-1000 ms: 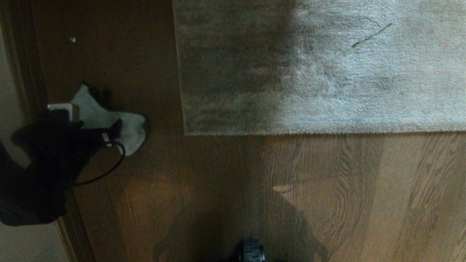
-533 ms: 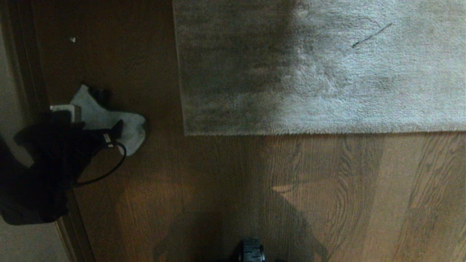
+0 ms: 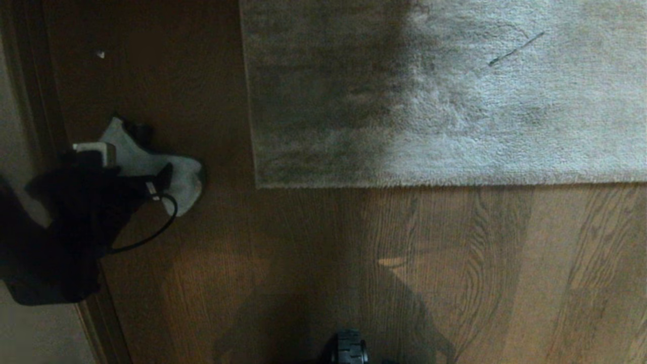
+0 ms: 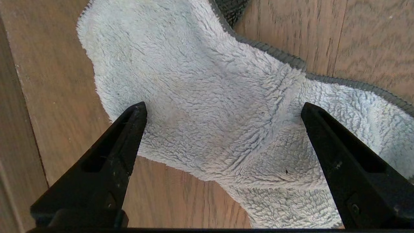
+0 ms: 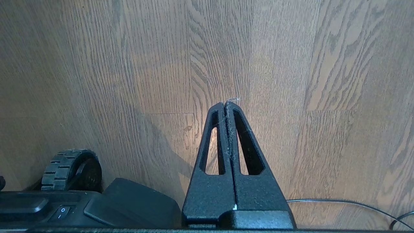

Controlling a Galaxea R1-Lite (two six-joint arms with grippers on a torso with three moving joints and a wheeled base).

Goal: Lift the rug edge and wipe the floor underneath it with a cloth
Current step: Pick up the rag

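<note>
The floor point(image 3: 313, 263), brown wood-grain plank, carries everything in the head view. Its far right part is covered by the rug, whose straight near border runs across the view and ends in a square corner; the rug edge point(image 3: 404, 183) is seen lying flat on the planks, not yet lifted. To the left of that corner, well apart from it across bare planking, the cloth point(image 3: 151, 164) is spread on the floor close to the dark skirting strip point(image 3: 30, 101) along the floor's left side.

The relation that matters is settled in the left wrist view: the cloth point(image 4: 210, 106) lies directly beneath and ahead of the left gripper point(image 4: 223, 111), whose fingers point(image 4: 129, 129) are held wide apart and straddle the crumpled middle of the fabric. The cloth's long axis is judged to run crosswise to the fingers' pointing direction, with a raised fold between them. Nothing is clasped yet. A short descent and a closing on that fold appear to be what the pick-up calls for.

The right gripper point(image 5: 228, 104) is parked low over bare floor beside the robot's base, its jaws pressed together and empty, so the left arm is by far the nearer.

Little obstructs: a loose black cable point(image 3: 151, 232) loops off the left wrist beside the cloth, and a small pale speck point(image 3: 100, 53) lies farther along the planks.
</note>
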